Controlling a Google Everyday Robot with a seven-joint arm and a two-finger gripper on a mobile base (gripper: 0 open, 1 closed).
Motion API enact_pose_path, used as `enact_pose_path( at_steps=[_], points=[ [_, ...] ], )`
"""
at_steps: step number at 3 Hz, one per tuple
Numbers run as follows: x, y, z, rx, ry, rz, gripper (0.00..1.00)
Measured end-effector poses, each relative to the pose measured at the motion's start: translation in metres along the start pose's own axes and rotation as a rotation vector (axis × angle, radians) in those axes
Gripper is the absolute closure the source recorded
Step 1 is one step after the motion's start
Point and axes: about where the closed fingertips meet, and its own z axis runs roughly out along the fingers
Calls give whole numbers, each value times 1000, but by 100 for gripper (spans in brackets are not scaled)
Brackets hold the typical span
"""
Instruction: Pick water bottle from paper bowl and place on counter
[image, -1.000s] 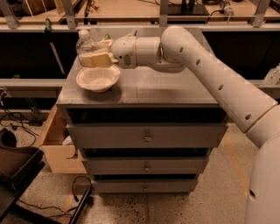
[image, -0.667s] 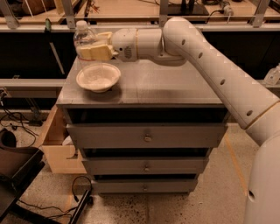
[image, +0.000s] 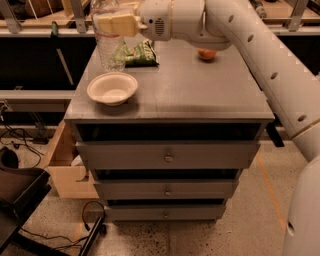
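Observation:
My gripper (image: 111, 24) is at the top left of the camera view, shut on the clear water bottle (image: 109, 47). It holds the bottle upright in the air, above and just behind the paper bowl (image: 112, 88). The bottle's cap is cut off by the top edge of the view. The off-white bowl is empty and sits near the front left corner of the grey counter (image: 200, 92). My white arm (image: 260, 45) reaches in from the right.
A green snack bag (image: 137, 54) lies at the back of the counter behind the bottle. An orange fruit (image: 206, 53) sits at the back under my arm. Three drawers (image: 167, 156) with knobs face me. A cardboard box (image: 62, 165) stands on the floor at the left.
My gripper has lifted the water bottle up out of the bowl. The bowl is now empty.

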Motion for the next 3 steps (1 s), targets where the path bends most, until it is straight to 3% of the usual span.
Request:
enact_pose_path(
  at_steps=[1, 3],
  points=[
    [-14, -28, -30, 86, -29, 50, 100],
    [-23, -98, -109, 337, -49, 109, 100]
  ],
)
